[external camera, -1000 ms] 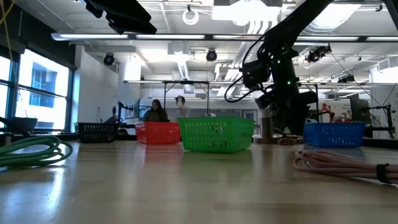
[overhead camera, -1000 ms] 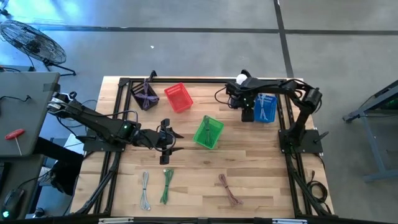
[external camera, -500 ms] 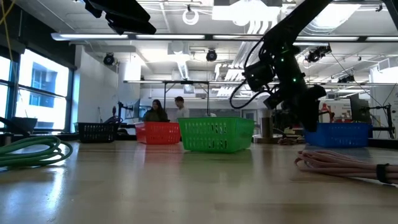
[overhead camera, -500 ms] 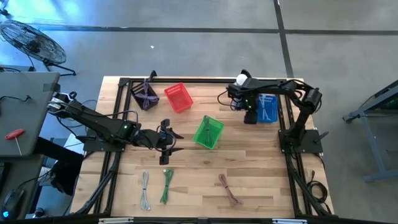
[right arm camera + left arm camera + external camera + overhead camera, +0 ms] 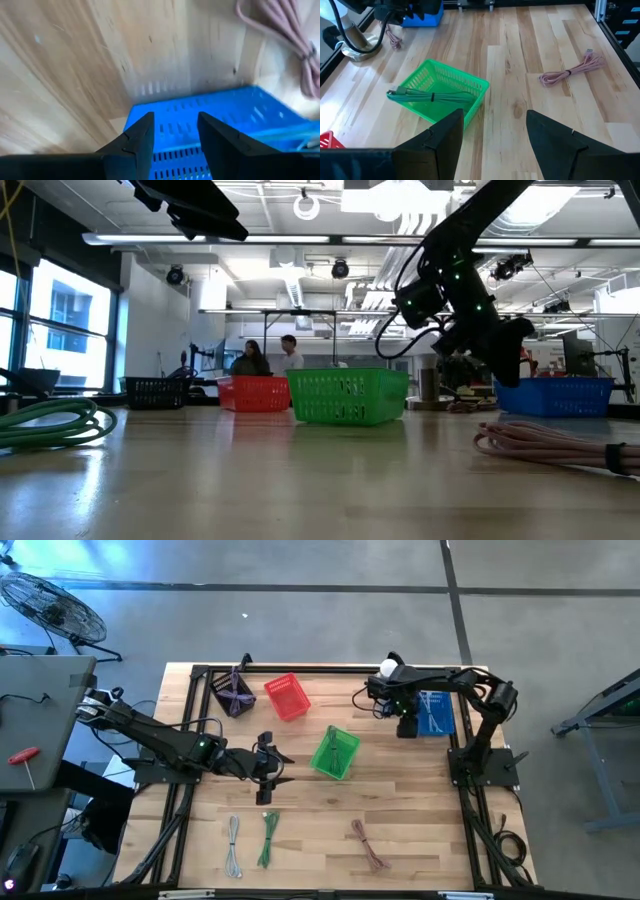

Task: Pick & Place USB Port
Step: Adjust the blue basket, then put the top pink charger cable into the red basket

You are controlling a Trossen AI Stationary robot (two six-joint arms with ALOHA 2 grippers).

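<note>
Nearest me on the table are three loose cables: a grey one [image 5: 233, 843], a green one [image 5: 268, 838] and a pink cable [image 5: 369, 844], all waiting along the front edge. Mid-table, my left gripper [image 5: 268, 770] hovers beside the green basket [image 5: 335, 753] with its fingers spread and nothing between them; that basket already holds a green cable [image 5: 430, 95]. Farther back, my right gripper [image 5: 408, 724] hangs at the left edge of the blue basket [image 5: 432, 713], fingers apart and empty in the wrist view, with a cable [image 5: 428, 715] lying inside. Red basket [image 5: 286, 696] and black basket [image 5: 232, 692] sit at the far left.

My worry: the right fingers are against the blue rim and have already nudged the basket to the right. Also, that pink cable looks floppy, so a grab off its bundle could drag loops.
</note>
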